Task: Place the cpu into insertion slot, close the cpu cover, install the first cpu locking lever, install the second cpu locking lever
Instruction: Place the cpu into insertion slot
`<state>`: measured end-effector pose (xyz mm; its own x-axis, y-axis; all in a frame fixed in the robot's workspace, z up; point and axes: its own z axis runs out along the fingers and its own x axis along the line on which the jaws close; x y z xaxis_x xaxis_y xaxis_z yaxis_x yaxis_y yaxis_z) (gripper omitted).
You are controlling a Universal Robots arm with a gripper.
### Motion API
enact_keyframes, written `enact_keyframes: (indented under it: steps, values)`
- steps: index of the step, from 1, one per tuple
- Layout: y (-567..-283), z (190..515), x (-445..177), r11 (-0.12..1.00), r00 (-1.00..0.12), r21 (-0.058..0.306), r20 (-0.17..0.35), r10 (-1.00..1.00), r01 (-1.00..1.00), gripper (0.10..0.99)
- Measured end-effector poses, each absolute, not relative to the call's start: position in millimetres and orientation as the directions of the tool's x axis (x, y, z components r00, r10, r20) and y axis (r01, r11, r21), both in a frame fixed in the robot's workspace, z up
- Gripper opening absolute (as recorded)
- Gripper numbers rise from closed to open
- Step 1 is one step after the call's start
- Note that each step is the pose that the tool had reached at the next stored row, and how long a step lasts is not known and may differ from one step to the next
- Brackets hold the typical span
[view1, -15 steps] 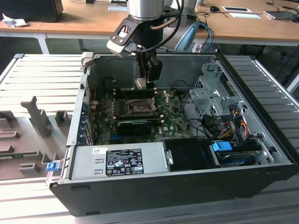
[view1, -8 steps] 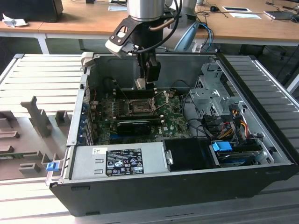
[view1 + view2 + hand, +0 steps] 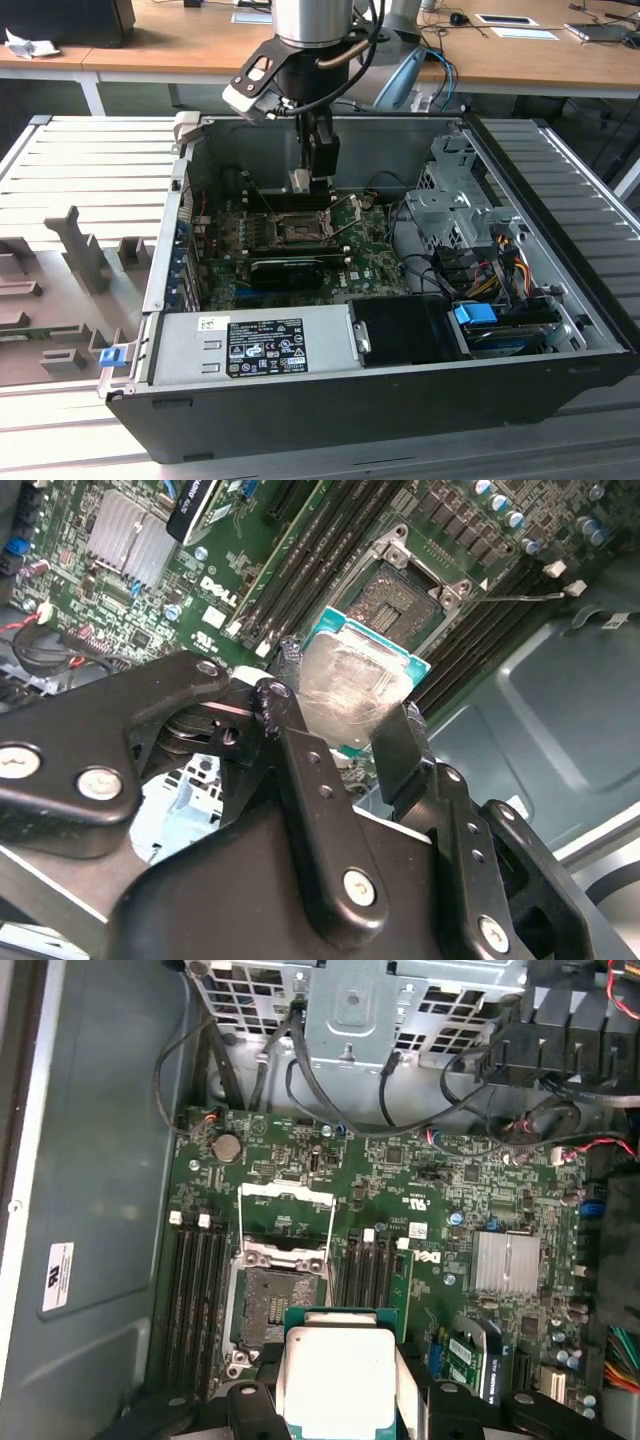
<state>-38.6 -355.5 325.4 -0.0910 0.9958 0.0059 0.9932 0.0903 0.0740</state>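
Presently, jaws clamped on cpu [image 3: 335, 1380] by opp. edges, metal face up, above board [image 3: 440, 1200]. It hangs just beside insertion slot [image 3: 275, 1305], not yet over it; slot open & bare, w/ cpu cover [image 3: 288, 1191] tipped up at slot's far edge.

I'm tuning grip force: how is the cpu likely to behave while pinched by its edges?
The cpu looks thin and rigid, so probably stiff and light. Held only by narrow edges in the gripper, it may slip or twist. Likely fragile if dropped onto the open insertion slot.
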Motion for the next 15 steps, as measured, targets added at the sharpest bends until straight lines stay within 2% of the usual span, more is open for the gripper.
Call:
enact_keyframes:
  steps: [5, 15]
  values:
    - [-355.5, 323.5, -38.6, 0.019, -0.020, 0.074, 0.006, 1.000, 0.997, 0.529]
    - [-355.5, 310.7, -38.7, 0.014, -0.015, 0.074, 0.006, 1.000, 0.997, 0.529]
